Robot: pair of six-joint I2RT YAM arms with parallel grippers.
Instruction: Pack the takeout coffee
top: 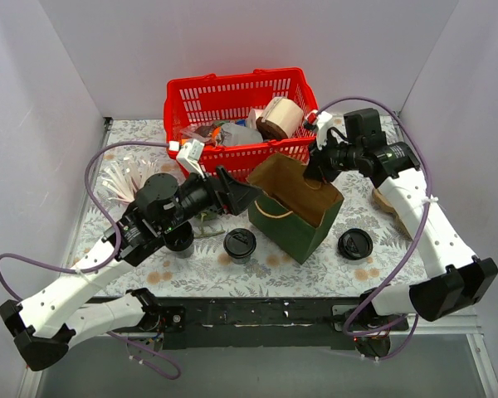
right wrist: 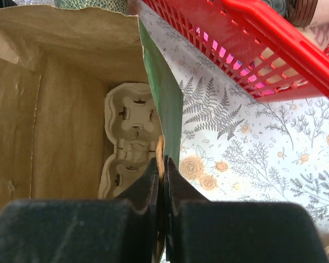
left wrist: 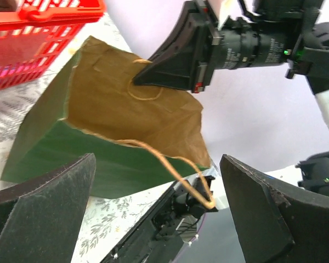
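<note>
Now: right claw pinched shut on the rim of the green paper bag, which stands open on the counter. Cardboard tray lies at the bag's bottom, just left of that claw's tips. Left claw spread wide, nothing between its fingers, facing the bag's mouth from the opposite side. Takeout coffee upright and lidded on the counter, just on the near side of the left claw, untouched. Red basket beyond both claws
</note>
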